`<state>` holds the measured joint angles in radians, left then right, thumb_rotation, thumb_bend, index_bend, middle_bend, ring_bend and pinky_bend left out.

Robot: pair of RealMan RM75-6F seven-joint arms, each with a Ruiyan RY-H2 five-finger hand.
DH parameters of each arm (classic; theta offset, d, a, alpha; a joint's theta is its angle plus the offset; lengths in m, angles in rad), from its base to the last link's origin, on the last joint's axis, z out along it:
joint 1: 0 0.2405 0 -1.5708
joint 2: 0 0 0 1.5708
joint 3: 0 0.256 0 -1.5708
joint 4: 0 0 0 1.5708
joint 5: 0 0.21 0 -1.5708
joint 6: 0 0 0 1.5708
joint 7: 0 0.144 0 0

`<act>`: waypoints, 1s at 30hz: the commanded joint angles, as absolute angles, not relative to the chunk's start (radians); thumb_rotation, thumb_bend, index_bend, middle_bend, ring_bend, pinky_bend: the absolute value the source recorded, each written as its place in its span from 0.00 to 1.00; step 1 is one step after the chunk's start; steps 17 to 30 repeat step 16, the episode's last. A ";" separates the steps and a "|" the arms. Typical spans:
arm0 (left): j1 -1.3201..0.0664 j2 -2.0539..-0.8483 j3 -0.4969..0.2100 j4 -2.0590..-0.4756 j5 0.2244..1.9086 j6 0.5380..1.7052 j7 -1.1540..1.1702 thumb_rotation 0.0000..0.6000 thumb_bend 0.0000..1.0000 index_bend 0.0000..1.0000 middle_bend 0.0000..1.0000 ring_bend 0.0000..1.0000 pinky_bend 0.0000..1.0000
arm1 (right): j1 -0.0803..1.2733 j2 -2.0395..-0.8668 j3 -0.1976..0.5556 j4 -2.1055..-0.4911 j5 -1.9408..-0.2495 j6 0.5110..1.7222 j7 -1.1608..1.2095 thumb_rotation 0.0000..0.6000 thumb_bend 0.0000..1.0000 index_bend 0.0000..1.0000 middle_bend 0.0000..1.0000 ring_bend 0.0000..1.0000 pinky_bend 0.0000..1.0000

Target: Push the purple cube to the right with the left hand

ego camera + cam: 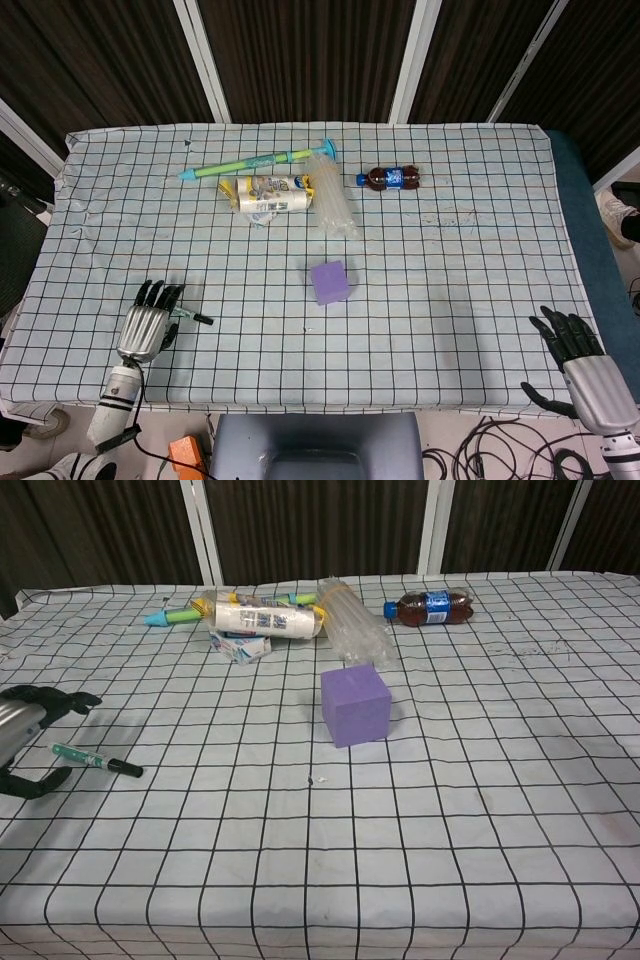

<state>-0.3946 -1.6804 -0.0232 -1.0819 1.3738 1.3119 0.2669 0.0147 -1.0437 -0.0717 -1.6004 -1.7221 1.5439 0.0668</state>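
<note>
The purple cube [330, 282] [356, 705] stands on the checked cloth near the table's middle, untouched. My left hand [146, 329] [22, 735] lies far to the cube's left near the front edge, fingers spread and holding nothing. A green marker [188, 316] [96, 760] lies on the cloth just beside its fingers. My right hand [582, 366] hovers open off the table's front right corner, seen only in the head view.
At the back lie a long green-blue toy tube, a printed roll [268, 193] [262, 619], a clear plastic sleeve [333, 198] [355, 621] and a small cola bottle [391, 179] [430, 607]. The checked tablecloth [460, 260] covers the whole top.
</note>
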 commanded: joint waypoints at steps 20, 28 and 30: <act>-0.149 -1.333 0.193 -1.369 1.717 1.693 0.009 1.00 0.38 0.00 0.07 0.00 0.00 | 0.007 -1.072 -0.037 -1.617 -1.645 1.534 -0.005 1.00 0.38 0.00 0.00 0.00 0.01; -0.149 -1.333 0.193 -1.369 1.717 1.693 0.009 1.00 0.38 0.00 0.07 0.00 0.00 | 0.007 -1.072 -0.037 -1.617 -1.645 1.534 -0.005 1.00 0.38 0.00 0.00 0.00 0.01; -0.149 -1.333 0.193 -1.369 1.717 1.693 0.009 1.00 0.38 0.00 0.07 0.00 0.00 | 0.007 -1.072 -0.037 -1.617 -1.645 1.534 -0.005 1.00 0.38 0.00 0.00 0.00 0.01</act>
